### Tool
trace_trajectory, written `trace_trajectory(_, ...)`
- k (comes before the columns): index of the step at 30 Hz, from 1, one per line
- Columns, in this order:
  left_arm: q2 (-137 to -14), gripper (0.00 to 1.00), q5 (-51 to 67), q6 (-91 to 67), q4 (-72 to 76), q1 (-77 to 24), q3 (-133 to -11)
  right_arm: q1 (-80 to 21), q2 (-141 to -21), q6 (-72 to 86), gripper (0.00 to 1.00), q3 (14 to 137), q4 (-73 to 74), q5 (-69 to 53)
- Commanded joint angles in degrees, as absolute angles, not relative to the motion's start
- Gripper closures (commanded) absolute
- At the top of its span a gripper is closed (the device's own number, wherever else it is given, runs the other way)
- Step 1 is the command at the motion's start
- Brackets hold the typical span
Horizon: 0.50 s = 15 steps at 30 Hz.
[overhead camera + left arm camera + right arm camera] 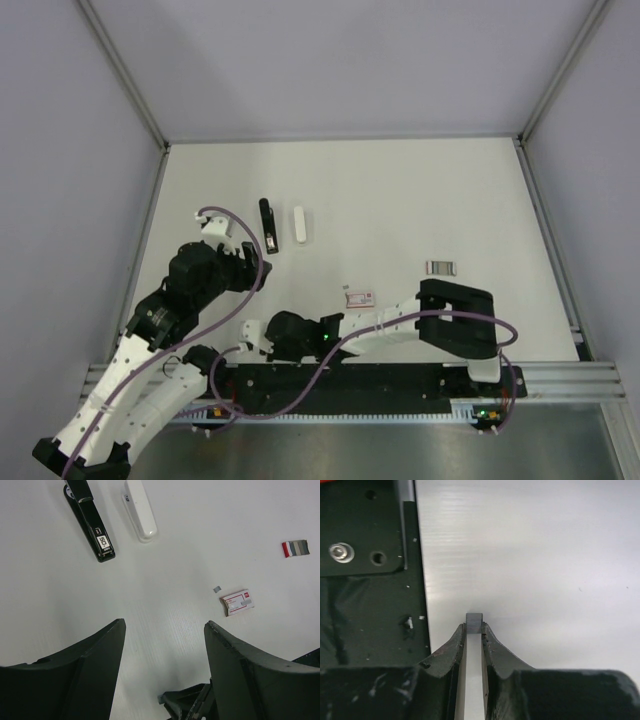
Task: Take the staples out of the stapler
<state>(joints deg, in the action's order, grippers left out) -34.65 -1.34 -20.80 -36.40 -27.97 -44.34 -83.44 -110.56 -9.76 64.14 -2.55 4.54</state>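
The black stapler (268, 226) lies on the white table, also in the left wrist view (90, 522). My left gripper (256, 266) is open and empty, hovering on the near side of the stapler (165, 625). My right gripper (249, 334) is shut on a small silvery-grey strip of staples (474, 619), which pokes out past its fingertips (474, 626) just above the table near the front edge. That gripper tip also shows at the bottom of the left wrist view (170, 700).
A white oblong piece (300, 224) lies right of the stapler (141, 510). A small red-and-white box (360, 297) (237, 602), a tiny grey scrap (217, 588) and a red-and-grey pack (441, 267) (295, 548) lie to the right. The black base plate (360, 580) borders the table's near edge.
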Motion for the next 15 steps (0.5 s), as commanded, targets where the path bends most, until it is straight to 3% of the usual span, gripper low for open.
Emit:
trace_trajectory(1, -34.45, 0.30, -1.76, -19.95, -34.01, -28.04, -43.77, -80.69, -105.39, -8.27, 0.93, 62.41, -1.93, 6.68)
trace_trajectory(15, -33.75, 0.30, -1.23, -19.95, -34.01, -28.04, -43.77, -67.69, -86.50, -0.44, 0.93, 54.41, 5.70, 12.91)
